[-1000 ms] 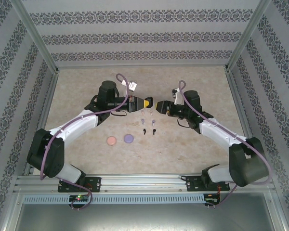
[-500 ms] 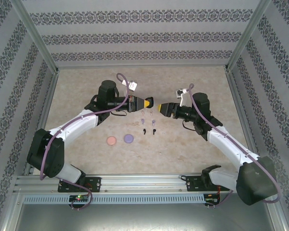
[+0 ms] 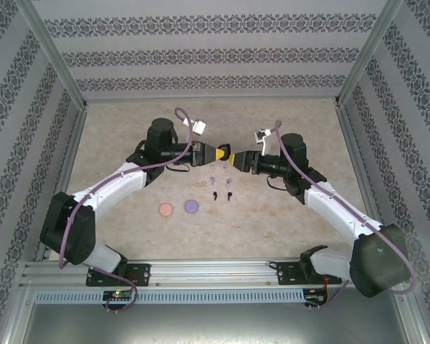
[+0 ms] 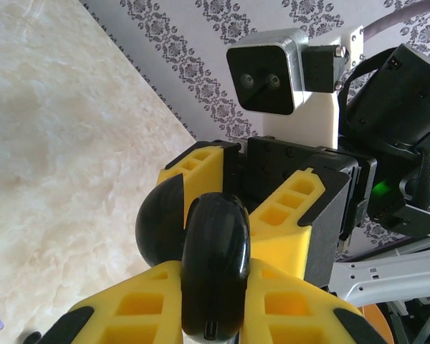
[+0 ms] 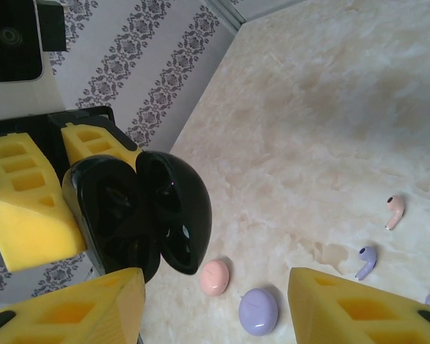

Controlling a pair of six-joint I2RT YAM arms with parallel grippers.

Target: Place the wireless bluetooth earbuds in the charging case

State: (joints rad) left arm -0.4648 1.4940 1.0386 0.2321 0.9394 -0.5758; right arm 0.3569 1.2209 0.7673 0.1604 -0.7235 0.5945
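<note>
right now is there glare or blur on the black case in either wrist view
Left wrist: the black case is sharp, with soft white streaks on its gloss; the table behind looks washed out. Right wrist: the open case's lid carries small reflections, the pink earbud is crisp, the right gripper's fingers look slightly soft.

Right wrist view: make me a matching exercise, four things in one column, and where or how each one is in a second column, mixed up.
Things:
1. black case
2. pink disc
3. pink earbud
4. right claw

States:
A. lying on the table beside the purple earbud
B. jaws apart
C. clamped in the left claw
D. lying on the table beside the purple disc

Pairs: 1-C, 2-D, 3-A, 4-B.
</note>
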